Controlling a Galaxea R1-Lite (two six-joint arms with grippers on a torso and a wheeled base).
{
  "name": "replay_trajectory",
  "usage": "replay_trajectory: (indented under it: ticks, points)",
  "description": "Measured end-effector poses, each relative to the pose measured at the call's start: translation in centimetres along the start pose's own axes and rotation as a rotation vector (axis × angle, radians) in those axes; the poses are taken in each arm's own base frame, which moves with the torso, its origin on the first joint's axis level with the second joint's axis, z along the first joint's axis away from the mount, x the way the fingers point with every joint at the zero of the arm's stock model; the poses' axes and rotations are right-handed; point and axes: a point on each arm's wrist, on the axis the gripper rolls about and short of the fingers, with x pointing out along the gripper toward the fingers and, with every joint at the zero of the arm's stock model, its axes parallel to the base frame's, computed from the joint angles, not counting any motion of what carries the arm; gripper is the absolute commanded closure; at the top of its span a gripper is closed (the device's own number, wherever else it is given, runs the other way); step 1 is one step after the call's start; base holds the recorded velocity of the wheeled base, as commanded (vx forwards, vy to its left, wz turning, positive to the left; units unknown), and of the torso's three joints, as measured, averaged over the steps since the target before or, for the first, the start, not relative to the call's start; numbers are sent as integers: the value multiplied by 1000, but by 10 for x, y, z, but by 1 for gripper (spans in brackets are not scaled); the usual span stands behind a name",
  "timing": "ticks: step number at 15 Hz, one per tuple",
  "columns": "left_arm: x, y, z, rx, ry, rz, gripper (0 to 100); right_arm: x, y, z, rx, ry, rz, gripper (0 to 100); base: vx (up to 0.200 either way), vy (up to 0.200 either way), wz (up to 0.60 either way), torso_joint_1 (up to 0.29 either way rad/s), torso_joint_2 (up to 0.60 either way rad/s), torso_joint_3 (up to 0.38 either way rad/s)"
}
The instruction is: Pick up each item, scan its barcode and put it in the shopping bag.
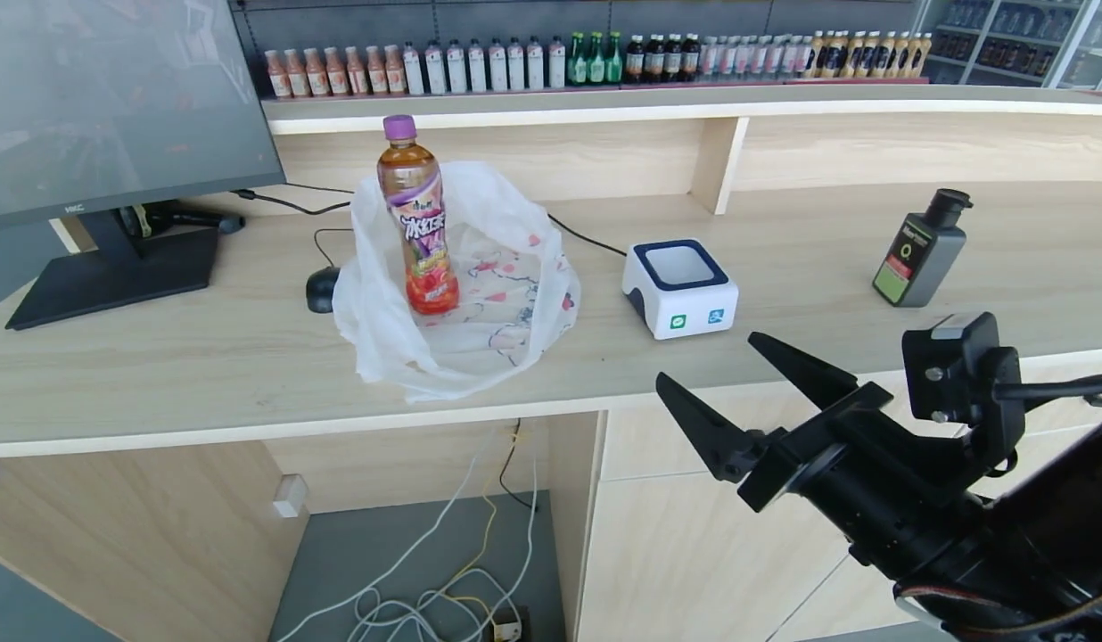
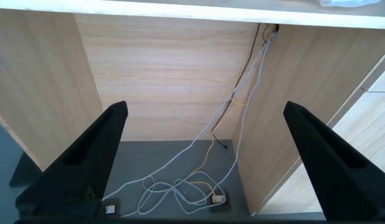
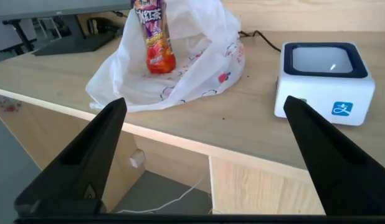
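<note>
A tea bottle (image 1: 417,223) with a purple cap stands upright inside the white shopping bag (image 1: 515,294) on the wooden counter (image 1: 203,357). To its right sits the white and blue scanner (image 1: 680,287). A dark grey bottle (image 1: 921,250) with a green label stands far right on the counter. My right gripper (image 1: 708,358) hangs open and empty in front of the counter edge, below the scanner. The right wrist view shows the right gripper (image 3: 205,102) facing the tea bottle (image 3: 154,37), bag (image 3: 199,62) and scanner (image 3: 326,81). My left gripper (image 2: 205,106) is open and empty below counter level.
A monitor (image 1: 114,98) stands at the left of the counter, with a black mouse (image 1: 321,290) beside the bag. A raised shelf with several drink bottles (image 1: 596,58) runs along the back. Loose cables (image 2: 199,180) lie on the floor under the counter.
</note>
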Motion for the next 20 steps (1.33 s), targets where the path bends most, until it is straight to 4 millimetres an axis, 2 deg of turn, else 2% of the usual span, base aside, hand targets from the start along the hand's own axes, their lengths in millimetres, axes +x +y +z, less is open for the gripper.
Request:
replay_trajectory:
  ticks: [12, 18, 20]
  points:
    - [0, 0, 0, -1, 0, 0, 0, -9, -11, 20, 5, -71, -40, 0, 0, -200, 0, 3, 2, 3]
    - [0, 0, 0, -2, 0, 0, 0, -1, -12, 21, 5, -84, -49, 0, 0, -200, 0, 2, 2, 3]
    - [0, 0, 0, -2, 1, 0, 0, 5, -11, 18, 4, -80, -49, 0, 0, 0, 0, 0, 0, 0]
